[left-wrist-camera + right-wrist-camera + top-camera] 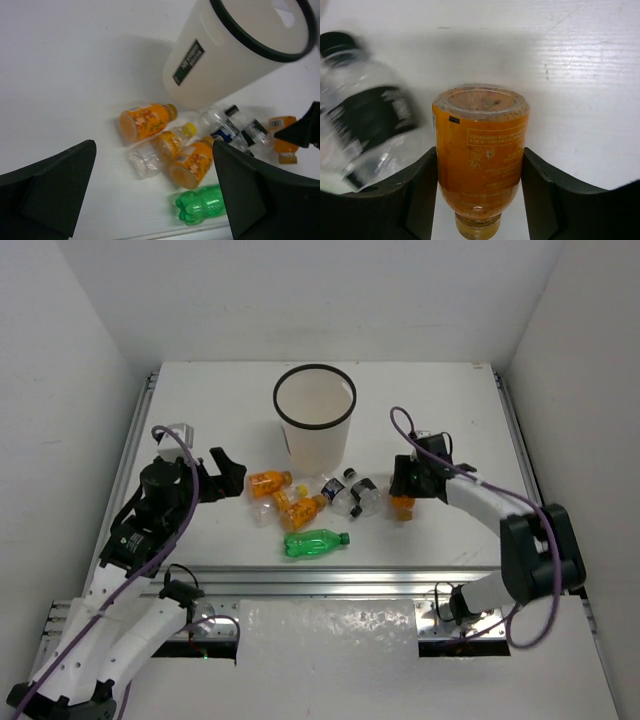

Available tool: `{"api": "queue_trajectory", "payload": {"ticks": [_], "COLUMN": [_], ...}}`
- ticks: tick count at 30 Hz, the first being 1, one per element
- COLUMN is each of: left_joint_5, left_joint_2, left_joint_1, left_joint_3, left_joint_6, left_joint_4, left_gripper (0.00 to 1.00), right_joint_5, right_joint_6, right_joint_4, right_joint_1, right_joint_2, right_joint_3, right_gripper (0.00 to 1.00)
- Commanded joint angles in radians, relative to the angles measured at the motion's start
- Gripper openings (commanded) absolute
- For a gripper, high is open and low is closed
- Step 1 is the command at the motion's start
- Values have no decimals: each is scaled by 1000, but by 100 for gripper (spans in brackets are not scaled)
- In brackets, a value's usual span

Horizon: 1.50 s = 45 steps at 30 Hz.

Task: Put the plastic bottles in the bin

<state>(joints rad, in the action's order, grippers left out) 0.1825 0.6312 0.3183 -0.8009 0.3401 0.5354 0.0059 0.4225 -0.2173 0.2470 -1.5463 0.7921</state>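
Note:
The white bin with a black rim stands upright mid-table. Left of and below it lie several plastic bottles: orange ones, a green one and two clear dark-labelled ones. My right gripper is shut on a separate orange bottle; both fingers press its sides, base away from the wrist, cap towards it. A clear bottle lies just left of it. My left gripper hangs open above the pile's left side, holding nothing.
The aluminium rail runs along the table's near edge, just below the green bottle. White walls enclose the table on three sides. The bin stands close behind the pile.

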Motion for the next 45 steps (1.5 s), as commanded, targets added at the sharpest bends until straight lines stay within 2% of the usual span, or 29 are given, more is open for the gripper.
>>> {"api": "queue_trajectory", "payload": {"ticks": [1, 2, 3, 6, 7, 8, 9, 12, 13, 14, 16, 21, 25, 27, 28, 29, 30, 32, 33, 34, 35, 36, 37, 38, 39, 40, 41, 42, 45], "left_joint_5": [-256, -324, -471, -691, -690, -655, -644, -592, -568, -508, -462, -428, -427, -426, -428, -445, -446, -452, -453, -428, -385, -315, -126, -30, 65, 206, 244, 267, 300], "left_joint_2": [45, 62, 85, 179, 218, 235, 254, 359, 387, 412, 472, 493, 541, 567, 574, 588, 593, 599, 599, 598, 582, 575, 568, 565, 568, 579, 614, 639, 755], "left_joint_1": [-10, -7, -2, 76, 114, 202, 246, 405, 477, 504, 547, 561, 582, 588, 593, 596, 600, 613, 614, 616, 616, 614, 614, 614, 605, 593, 573, 506, 362], "left_joint_3": [-58, -63, -61, -24, -24, -37, -46, -90, -131, -156, -188, -173, -193, -195, -198, -202, -208, -227, -233, -250, -267, -329, -371, -423, -530, -582, -640, -744, -907], "left_joint_6": [38, 60, 83, 256, 276, 307, 322, 355, 347, 340, 327, 341, 343, 344, 344, 341, 341, 336, 335, 333, 318, 310, 301, 280, 266, 254, 222, 205, 166], "left_joint_4": [-107, -150, -182, -377, -446, -466, -483, -561, -546, -539, -483, -511, -493, -491, -499, -503, -500, -494, -480, -468, -448, -358, -300, -245, -153, -109, -76, -18, 52], "left_gripper": [100, 100, 100, 100, 100, 100, 100, 100, 100, 100, 100, 100, 84, 84, 72, 53, 23, 1, 0, 0, 0, 0, 0, 0, 0, 0, 0, 0, 0], "right_joint_5": [22, -6, -187, -468, -507, -553, -558, -613, -622, -632, -643, -662, -687, -701, -704, -692, -678, -618, -588, -555, -470, -399, -317, -229, -28, 65, 145, 275, 325], "right_joint_6": [-46, -63, -80, -152, -165, -178, -192, -194, -191, -189, -188, -195, -176, -175, -177, -177, -179, -182, -177, -174, -166, -153, -140, -96, -71, -44, 10, 39, 61], "right_joint_4": [58, 99, 130, 255, 268, 272, 271, 253, 251, 248, 252, 223, 254, 239, 240, 245, 243, 240, 236, 231, 223, 199, 158, 112, 10, -43, -92, -181, -267], "right_joint_1": [49, 79, 90, 170, 210, 228, 245, 276, 287, 293, 305, 313, 317, 321, 321, 322, 322, 324, 322, 322, 322, 322, 324, 321, 321, 321, 321, 321, 321], "right_joint_2": [248, 314, 442, 669, 710, 768, 787, 810, 810, 808, 819, 824, 833, 827, 825, 828, 830, 839, 844, 848, 867, 880, 894, 908, 932, 940, 946, 948, 904], "right_joint_3": [-66, -89, -141, -238, -247, -260, -260, -237, -229, -222, -208, -176, -168, -145, -142, -142, -145, -145, -146, -148, -155, -160, -159, -148, -140, -133, -120, -117, -108], "right_gripper": [33, 32, 31, 31, 27, 25, 22, 21, 22, 22, 22, 23, 23, 24, 24, 24, 24, 28, 51, 81, 99, 99, 99, 99, 99, 99, 99, 99, 99]}}
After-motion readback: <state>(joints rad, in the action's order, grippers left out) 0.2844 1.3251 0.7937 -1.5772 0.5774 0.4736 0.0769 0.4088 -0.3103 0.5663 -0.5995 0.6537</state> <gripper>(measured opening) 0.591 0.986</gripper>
